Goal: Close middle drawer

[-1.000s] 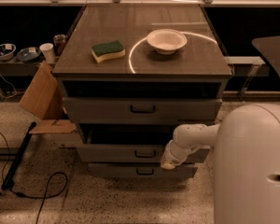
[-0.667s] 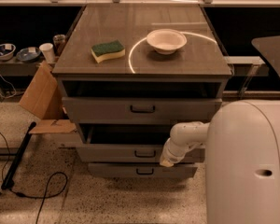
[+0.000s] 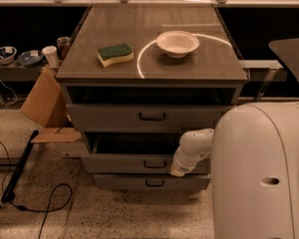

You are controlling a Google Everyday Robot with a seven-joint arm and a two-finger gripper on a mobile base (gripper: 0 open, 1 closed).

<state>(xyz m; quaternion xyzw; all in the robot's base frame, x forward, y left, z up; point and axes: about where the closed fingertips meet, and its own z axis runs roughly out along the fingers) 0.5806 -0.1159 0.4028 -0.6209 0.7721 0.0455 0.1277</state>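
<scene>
The middle drawer (image 3: pixel 139 163) of the grey cabinet has a low strip-like front and a small dark bar handle (image 3: pixel 155 164). It stands pulled out, with a dark gap above its front. My gripper (image 3: pixel 180 170) is at the end of the white arm, against the right part of that drawer's front, to the right of the handle. My white arm housing (image 3: pixel 259 173) hides the drawer's right end.
The taller top drawer (image 3: pixel 149 117) is also pulled out a little, and the bottom drawer (image 3: pixel 152 182) sits below. A green sponge (image 3: pixel 115 54) and a white bowl (image 3: pixel 177 43) lie on the cabinet top. A cardboard piece (image 3: pixel 42 103) and cables (image 3: pixel 45 203) are on the floor at the left.
My white arm housing has moved left and fills more of the right side. The gripper stays at the middle drawer's front. The drawer shows no clear movement.
</scene>
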